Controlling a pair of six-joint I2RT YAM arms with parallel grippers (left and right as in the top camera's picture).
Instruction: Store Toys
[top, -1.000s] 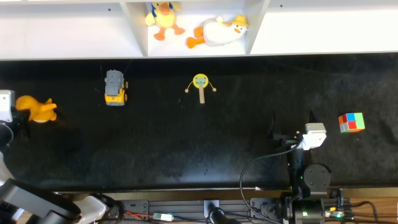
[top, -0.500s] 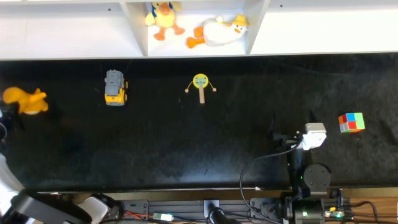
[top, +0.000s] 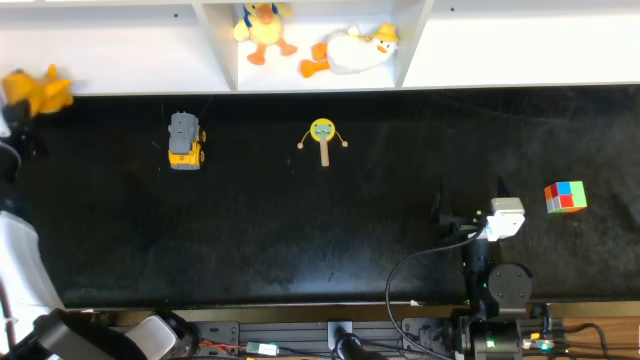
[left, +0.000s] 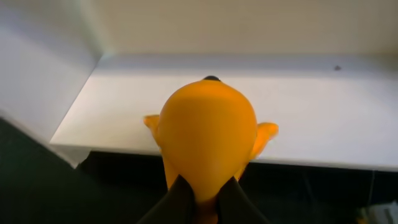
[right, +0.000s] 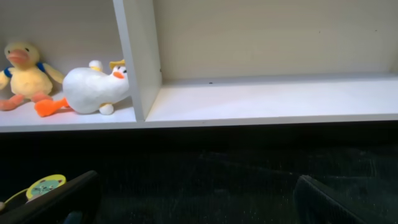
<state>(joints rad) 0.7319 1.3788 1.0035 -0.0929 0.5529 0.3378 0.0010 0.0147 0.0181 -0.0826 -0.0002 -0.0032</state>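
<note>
An orange toy animal (top: 35, 88) hangs at the far left, level with the front lip of the white shelf (top: 120, 60). My left gripper (top: 14, 118) is shut on it. In the left wrist view the orange toy (left: 208, 134) bulges above the closed left gripper (left: 202, 194), with the left compartment's floor (left: 323, 124) right behind it. My right gripper (top: 468, 200) stands open over the mat at the right, holding nothing. The right wrist view has the right gripper (right: 198, 182) spread wide, facing the shelf.
On the black mat lie a yellow and grey truck (top: 184, 140), a small rattle drum (top: 322, 135) and a coloured cube (top: 565, 196). A yellow duck plush (top: 263, 28) and a white duck plush (top: 350, 50) sit in the middle compartment. The right compartment (right: 280, 99) holds nothing.
The left gripper has carried the orange toy from the mat's left edge up toward the shelf's left compartment. The right arm has not moved.
</note>
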